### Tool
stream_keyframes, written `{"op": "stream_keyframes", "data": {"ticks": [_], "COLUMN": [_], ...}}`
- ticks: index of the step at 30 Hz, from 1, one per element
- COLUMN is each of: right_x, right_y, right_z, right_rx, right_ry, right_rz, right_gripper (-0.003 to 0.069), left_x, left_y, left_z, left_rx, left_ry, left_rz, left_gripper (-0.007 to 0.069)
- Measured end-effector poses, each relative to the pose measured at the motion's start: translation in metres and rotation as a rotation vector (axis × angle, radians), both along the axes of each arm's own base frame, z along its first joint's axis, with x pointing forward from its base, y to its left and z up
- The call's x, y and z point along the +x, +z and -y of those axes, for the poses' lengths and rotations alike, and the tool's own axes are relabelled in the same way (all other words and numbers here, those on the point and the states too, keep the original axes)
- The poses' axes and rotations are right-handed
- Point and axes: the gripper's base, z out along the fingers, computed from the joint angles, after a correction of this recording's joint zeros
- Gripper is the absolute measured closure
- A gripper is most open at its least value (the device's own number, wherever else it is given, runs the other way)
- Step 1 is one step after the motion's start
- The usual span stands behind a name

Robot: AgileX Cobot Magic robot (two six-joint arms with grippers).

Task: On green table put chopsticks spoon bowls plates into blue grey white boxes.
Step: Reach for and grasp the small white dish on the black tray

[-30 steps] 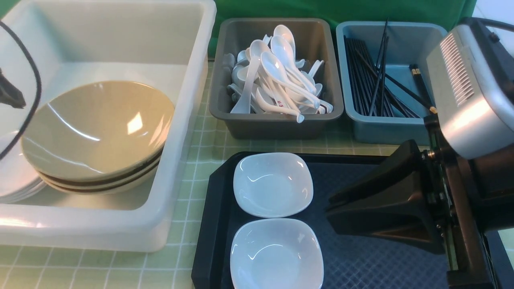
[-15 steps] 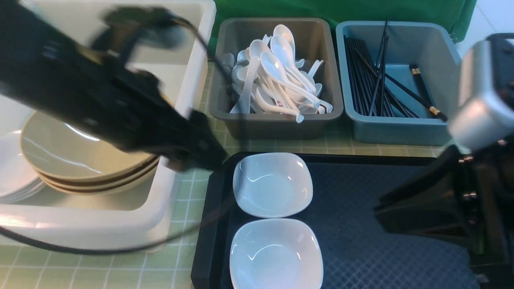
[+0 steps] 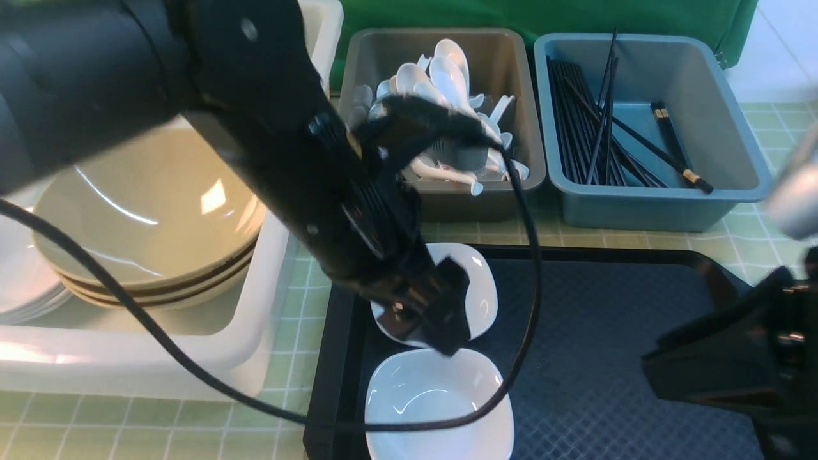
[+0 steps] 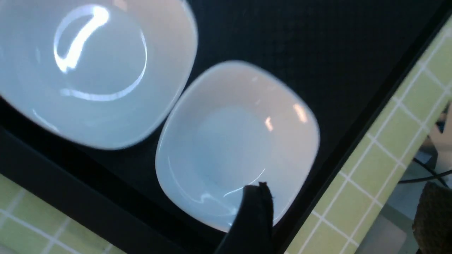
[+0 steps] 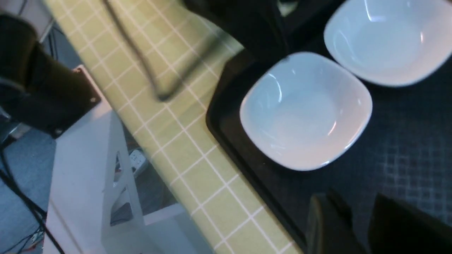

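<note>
Found a black tray point(image 3: 575, 358) on the green table point(image 3: 300, 306), with two white square dishes along its left rim. Placed the far dish point(image 3: 482, 300) by the tray's far-left corner and the near dish point(image 3: 434, 409) just beside it, toward the tray's near edge. Could not tell whether the two rims touched.

Saw the left claw point(image 3: 434, 313) low over the far dish, with one dark finger point(image 4: 252, 215) above the rim facing the near dish. Had that claw almost fully open. Noted a black cable point(image 3: 530, 255) looping over the near dish and the tray's left part.

Saw the right claw point(image 3: 658, 374) above the tray's right side, well apart from both dishes. Made out its fingers point(image 5: 328, 225) parted by a narrow gap, holding nothing.

Found the tray's middle and right bare from the dishes to the right rim.

Saw a white box point(image 3: 268, 268) off the tray's left rim, holding stacked tan bowls point(image 3: 147, 211) and white plates point(image 3: 19, 294). Saw a grey box point(image 3: 505, 64) of white spoons point(image 3: 447, 70) beyond the tray's far edge. Saw a blue box point(image 3: 703, 83) of black chopsticks point(image 3: 594, 128) beyond the tray's far-right corner. Noted only narrow strips of table between the tray and each box.
</note>
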Motion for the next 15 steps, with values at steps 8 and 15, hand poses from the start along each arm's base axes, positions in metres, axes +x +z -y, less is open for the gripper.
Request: {"op": "stream_keyframes", "data": {"ticks": [8, 15], "right_x": [0.075, 0.145], "right_y": [-0.056, -0.115], "right_z": [-0.034, -0.055], "right_rx": [0.021, 0.039], "right_ry": [-0.235, -0.414], "right_rz": [-0.180, -0.330], "right_gripper": [0.0337, 0.0327], "left_x": [-0.049, -0.087], "left_y": [0.044, 0.039], "left_z": [-0.037, -0.067], "left_rx": [-0.088, -0.144], "left_ry": [-0.024, 0.000], "left_rz": [0.127, 0.199], "left_gripper": [0.0104, 0.0104]}}
